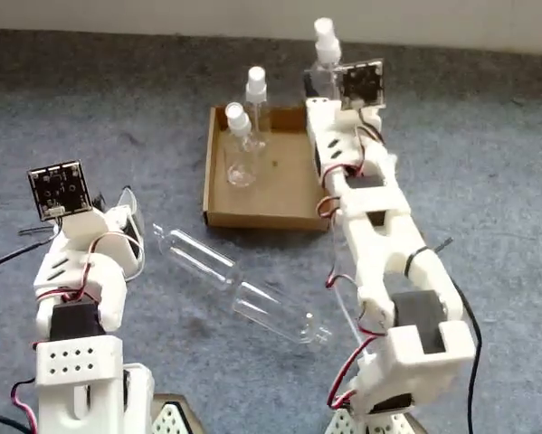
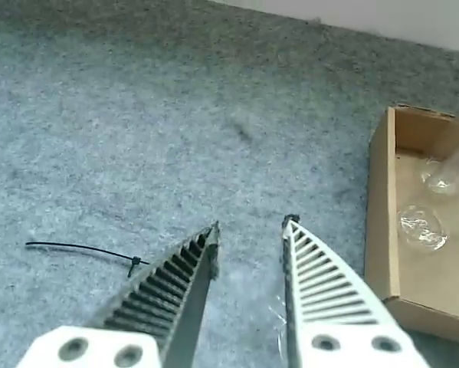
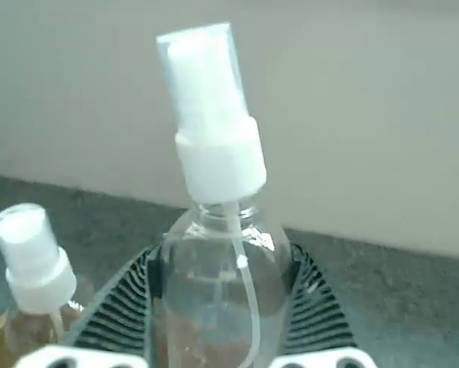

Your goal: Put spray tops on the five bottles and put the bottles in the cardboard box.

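**Bottle held capped at the box's far right corner**

Bottle (image 3: 206, 307) sits clamped between the right gripper (image 3: 221, 264)'s ribbed jaws, gripped at its shoulder. It stands upright with its long axis nearly vertical and its white spray top (image 3: 210, 115) screwed on above the jaws. From overhead it hangs at the far right corner of the cardboard box (image 1: 252, 220); whether it is over the floor or just beyond the far wall I cannot tell. The open floor of the box lies near and left of the jaws, so the drop probably calls for a short pull back and then a straight descent.

Two capped bottles (image 1: 255, 108) (image 1: 240, 154) stand along the box's left side, leaving the right side free.

Two uncapped bottles (image 1: 196, 253) (image 1: 278, 315) lie on the carpet between the arms, their axes running far-left to near-right. The left gripper (image 2: 252, 226) is nearer them, its jaws spread and holding nothing, with a black zip tie (image 2: 76, 248) to its left.
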### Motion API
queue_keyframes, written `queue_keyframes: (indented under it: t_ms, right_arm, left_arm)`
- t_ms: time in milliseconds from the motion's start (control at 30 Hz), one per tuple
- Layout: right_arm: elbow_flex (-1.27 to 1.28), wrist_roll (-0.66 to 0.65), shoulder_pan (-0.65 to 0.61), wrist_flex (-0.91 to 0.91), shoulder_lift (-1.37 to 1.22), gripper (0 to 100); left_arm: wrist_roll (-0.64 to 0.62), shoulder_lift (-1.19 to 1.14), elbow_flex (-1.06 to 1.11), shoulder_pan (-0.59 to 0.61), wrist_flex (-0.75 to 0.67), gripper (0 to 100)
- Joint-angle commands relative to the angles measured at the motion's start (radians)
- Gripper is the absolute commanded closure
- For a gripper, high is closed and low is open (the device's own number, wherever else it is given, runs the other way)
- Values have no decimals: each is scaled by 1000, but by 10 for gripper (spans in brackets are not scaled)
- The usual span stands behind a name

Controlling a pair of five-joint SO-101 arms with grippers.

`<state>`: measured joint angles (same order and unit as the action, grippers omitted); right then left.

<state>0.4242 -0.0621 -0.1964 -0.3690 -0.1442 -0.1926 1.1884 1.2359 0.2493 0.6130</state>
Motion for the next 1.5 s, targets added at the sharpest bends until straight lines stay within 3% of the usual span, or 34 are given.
queue_keyframes:
  t_ms: [0,600,933,1467]
  right_arm:
    - [-27,152,12,-140,-58,995]
    - [-31,167,-30,-239,-143,995]
    - [-248,167,-15,-243,-335,995]
    - [-251,167,-18,-243,-401,991]
  left_arm:
    - [-9,8,-5,-1,-21,870]
    - [-8,15,7,-31,-17,870]
    - [-8,15,7,-31,-18,870]
    - [-8,15,5,-31,-15,870]
